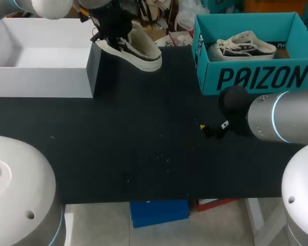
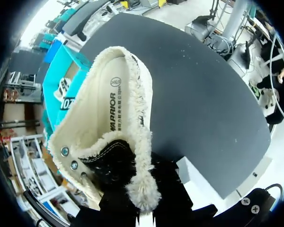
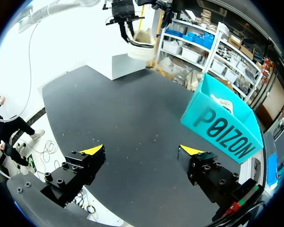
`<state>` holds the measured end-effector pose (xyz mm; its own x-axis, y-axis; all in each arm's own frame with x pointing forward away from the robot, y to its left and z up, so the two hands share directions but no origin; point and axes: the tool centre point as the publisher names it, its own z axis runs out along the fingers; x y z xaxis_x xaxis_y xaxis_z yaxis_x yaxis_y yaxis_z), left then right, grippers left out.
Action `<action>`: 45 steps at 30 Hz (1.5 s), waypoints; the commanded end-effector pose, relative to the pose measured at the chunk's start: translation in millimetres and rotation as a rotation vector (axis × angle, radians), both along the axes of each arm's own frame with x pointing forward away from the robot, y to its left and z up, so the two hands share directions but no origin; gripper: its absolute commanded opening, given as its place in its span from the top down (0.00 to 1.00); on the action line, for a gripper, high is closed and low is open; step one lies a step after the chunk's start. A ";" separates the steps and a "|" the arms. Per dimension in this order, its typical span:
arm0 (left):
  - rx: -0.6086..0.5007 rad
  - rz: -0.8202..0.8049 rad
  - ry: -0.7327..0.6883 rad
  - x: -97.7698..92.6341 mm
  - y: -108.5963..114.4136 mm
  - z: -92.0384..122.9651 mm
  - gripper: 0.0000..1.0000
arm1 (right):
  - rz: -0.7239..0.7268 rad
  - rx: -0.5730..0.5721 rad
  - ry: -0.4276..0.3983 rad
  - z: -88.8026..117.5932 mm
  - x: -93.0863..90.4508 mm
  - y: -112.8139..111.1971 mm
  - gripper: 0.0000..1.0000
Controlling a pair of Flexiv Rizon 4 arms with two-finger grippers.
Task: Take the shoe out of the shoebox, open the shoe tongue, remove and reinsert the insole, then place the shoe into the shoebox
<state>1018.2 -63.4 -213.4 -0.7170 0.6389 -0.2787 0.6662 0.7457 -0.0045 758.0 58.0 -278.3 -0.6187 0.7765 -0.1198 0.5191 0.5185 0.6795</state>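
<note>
Bench point(image 1: 143, 148) carries the white shoebox point(image 1: 41, 79) beside the left tool point(image 1: 113, 36) and the teal box point(image 1: 256, 77) ahead of the right tool point(image 3: 143, 151). Left tool clamps the fleece-lined shoe point(image 2: 111, 109) by its collar, above the bench. Right tool: spread wide, empty.

You have a black table point(image 1: 143, 148), its top flecked with a few pale specks near the front middle. At its far right corner stands an open teal box point(image 1: 256, 78), upright, with big dark lettering across the front wall. Inside it lies a low sneaker point(image 1: 244, 47), white with dark sides and white laces, resting on its sole.
</note>
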 end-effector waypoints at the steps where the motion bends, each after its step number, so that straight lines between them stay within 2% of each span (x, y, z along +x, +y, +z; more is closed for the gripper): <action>1: -0.053 0.203 -0.008 7.7 32.4 2.1 1.00 | -0.002 0.001 -0.004 -1.6 -0.4 0.9 0.00; 10: -0.069 0.446 -0.049 30.9 108.9 1.4 1.00 | -0.002 0.001 -0.004 -1.6 -0.4 0.9 0.00; 17: -0.057 0.565 -0.056 36.9 159.2 -2.6 1.00 | -0.002 0.001 -0.004 -1.6 -0.4 0.9 0.00; 23: -0.043 0.627 -0.038 37.0 202.2 -17.6 1.00 | -0.002 0.001 -0.004 -1.6 -0.4 0.9 0.00; 29: -0.036 0.647 -0.025 37.3 235.2 -24.2 1.00 | -0.002 0.001 -0.004 -1.6 -0.4 0.9 0.00; 39: -0.025 0.654 0.002 33.6 275.1 -41.7 1.00 | -0.002 0.001 -0.004 -1.6 -0.4 0.9 0.00; 45: 0.004 0.618 0.009 36.9 295.8 -59.5 1.00 | -0.002 0.001 -0.004 -1.6 -0.4 0.9 0.00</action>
<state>1050.7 228.6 -267.3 -0.9582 0.0996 -0.2681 0.0996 0.9949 0.0138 758.0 58.0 -278.4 -0.6186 0.7765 -0.1199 0.5191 0.5184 0.6795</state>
